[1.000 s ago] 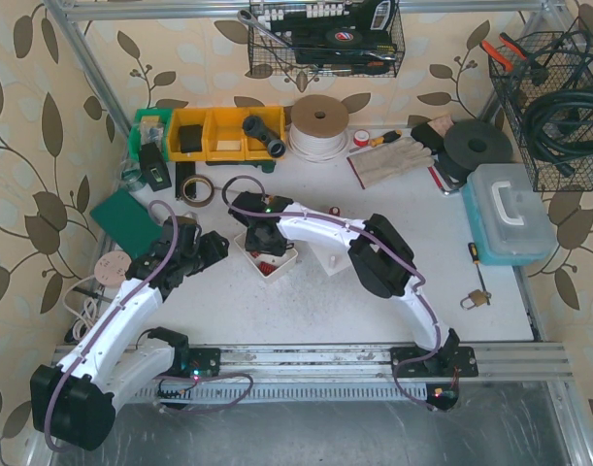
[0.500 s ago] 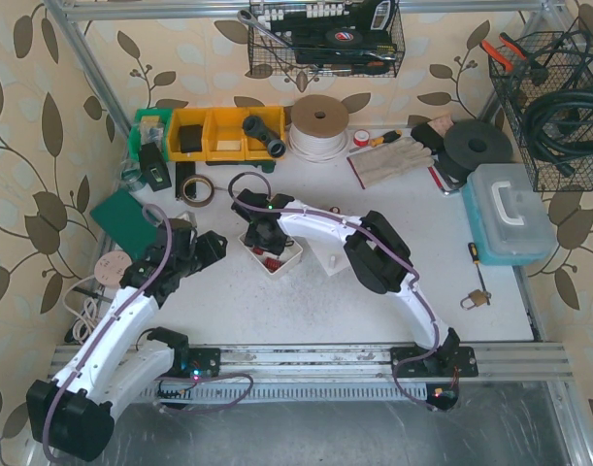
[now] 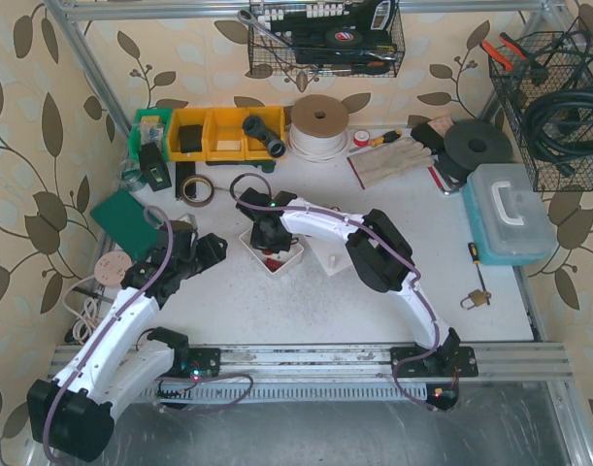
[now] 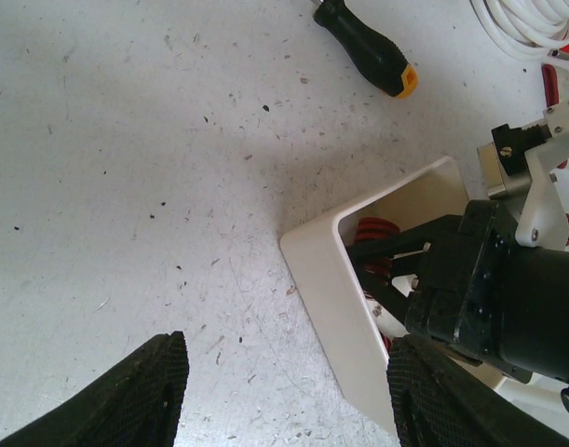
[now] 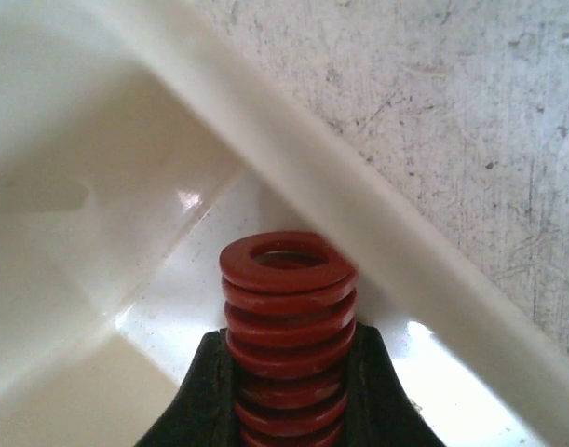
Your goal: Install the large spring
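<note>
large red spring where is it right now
In the right wrist view the large red spring is clamped in the right gripper, inside the white bin near the middle of the table.

1. Top external: fixed high, above and behind the arm bases, facing down and forward. Wide shot of the whole tabletop [image 3: 277,311] up to the back wall.
2. Left wrist: low over the tabletop, facing down. Own fingers [image 4: 126,391] at bottom edge, white tray [image 4: 335,307] at right.
3. Right wrist: very close, inside the tray, red spring [image 5: 286,307] fills bottom centre.
4. Overlap: the tray is in all three views. Left wrist also catches the right pincer [image 4: 386,275] inside it.
</note>
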Motion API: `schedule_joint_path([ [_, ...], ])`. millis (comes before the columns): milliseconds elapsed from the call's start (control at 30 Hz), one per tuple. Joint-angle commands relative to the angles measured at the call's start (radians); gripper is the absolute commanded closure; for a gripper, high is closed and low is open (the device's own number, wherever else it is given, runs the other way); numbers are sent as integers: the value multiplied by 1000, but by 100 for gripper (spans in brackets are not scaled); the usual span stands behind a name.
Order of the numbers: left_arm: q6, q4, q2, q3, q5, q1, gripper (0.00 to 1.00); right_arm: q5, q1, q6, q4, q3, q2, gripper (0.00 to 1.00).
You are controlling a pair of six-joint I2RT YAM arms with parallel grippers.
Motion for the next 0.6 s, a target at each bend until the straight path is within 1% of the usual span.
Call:
schedule_joint_path([
  [0, 8, 27, -6, -6, 17, 13, 37, -29, -4, -35, -33, -67, 30, 97],
  [33, 9, 30, -6, -8, 17, 13, 37, -26, -4, -44, -36, -64, 25, 100],
  [167, 19, 40, 9, -2, 41, 14, 36, -42, -3, -124, -39, -14, 8, 100],
  [333, 53, 21, 100, 55, 113, 14, 37, -78, -6, -287, -76, 50, -29, 100],
  [433, 74, 11, 111, 94, 168, 18, 37, -103, -5, -391, -53, 23, -92, 100],
  [567, 74, -49, 118, 176, 203, 22, 37, -119, -4, -515, 44, -82, -229, 100],
])
